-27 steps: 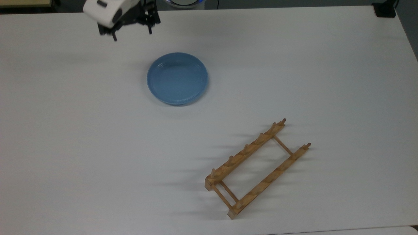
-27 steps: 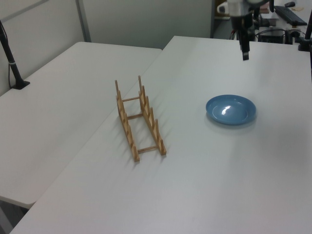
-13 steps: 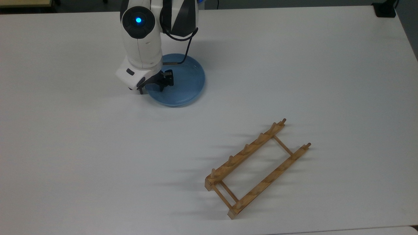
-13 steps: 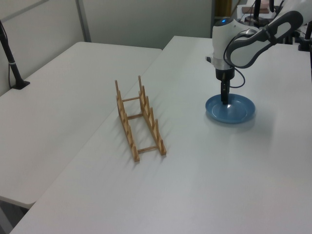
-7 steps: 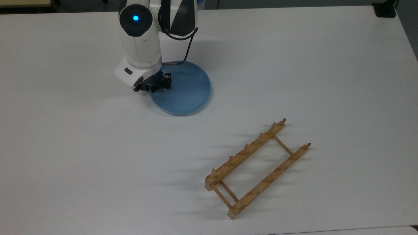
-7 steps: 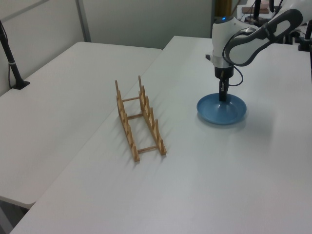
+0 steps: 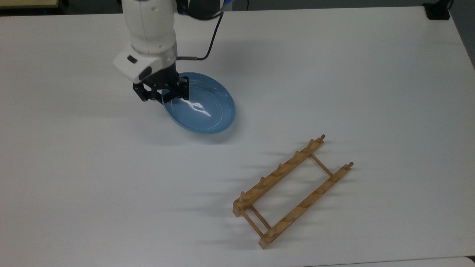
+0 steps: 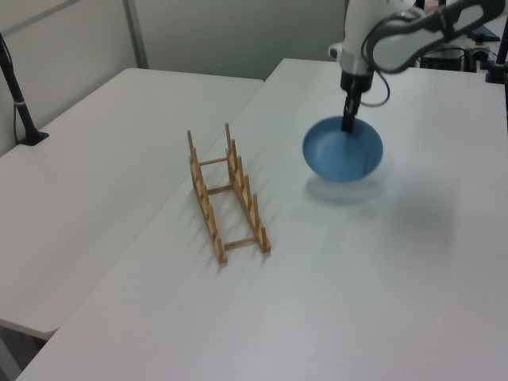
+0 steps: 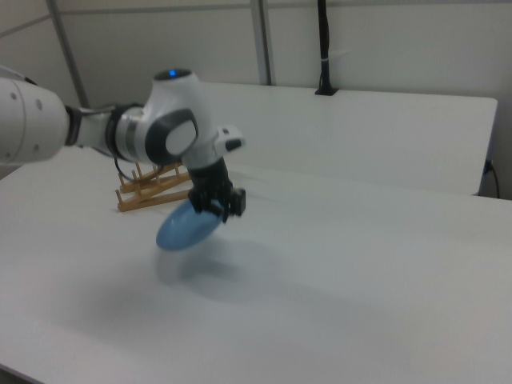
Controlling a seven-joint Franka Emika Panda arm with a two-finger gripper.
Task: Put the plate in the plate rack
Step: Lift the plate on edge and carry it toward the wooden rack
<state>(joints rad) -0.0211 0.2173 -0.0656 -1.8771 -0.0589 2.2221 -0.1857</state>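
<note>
White table [image 7: 334, 74] fills the top view. Gripper [image 7: 166, 94], upper left of centre, is clamped on the rim of the plate [image 7: 202, 107], which hangs tilted above the table, clear of it in the right view. Plate rack [image 7: 291, 191] stands empty, lower right, well apart.

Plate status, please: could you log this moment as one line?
gripper: shut on plate rim | plate: lifted, tilted | rack: empty | table
</note>
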